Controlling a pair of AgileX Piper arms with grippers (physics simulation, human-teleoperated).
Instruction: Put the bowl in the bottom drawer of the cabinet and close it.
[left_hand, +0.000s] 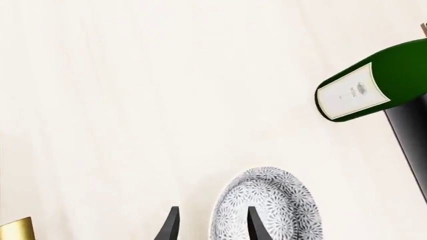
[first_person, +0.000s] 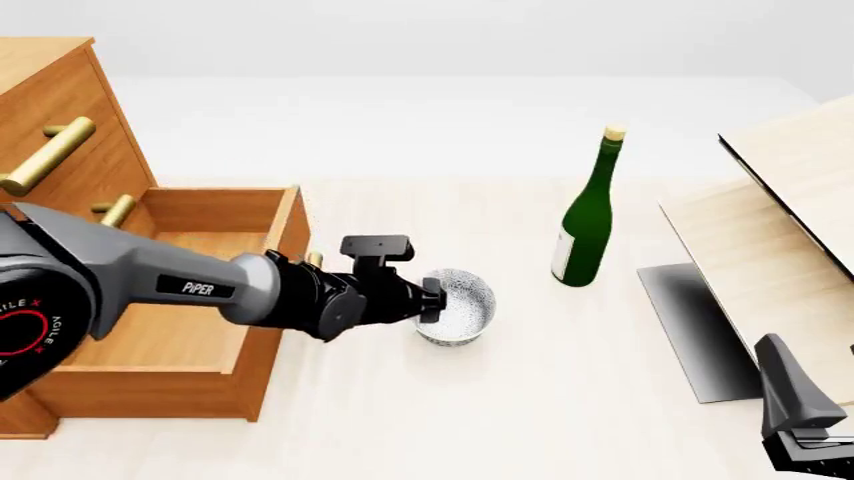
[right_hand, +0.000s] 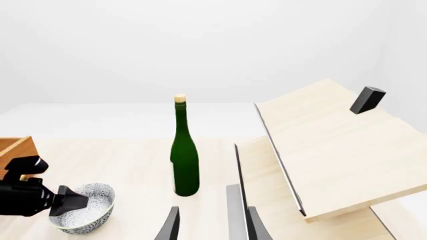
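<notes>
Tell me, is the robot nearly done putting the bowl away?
Not yet. The bottom drawer of the cabinet is already pulled open. Right now the left gripper has one finger inside the bowl and one outside its rim, and the bowl sits on the table. Lifting it into the drawer and closing that drawer are left.

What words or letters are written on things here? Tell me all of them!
"PIPER" on the black left robot arm.
"AGILE X" in red around the round joint of that arm, partly cut off.
The white label on the green glass bottle has tiny print, too blurred to read.
</notes>
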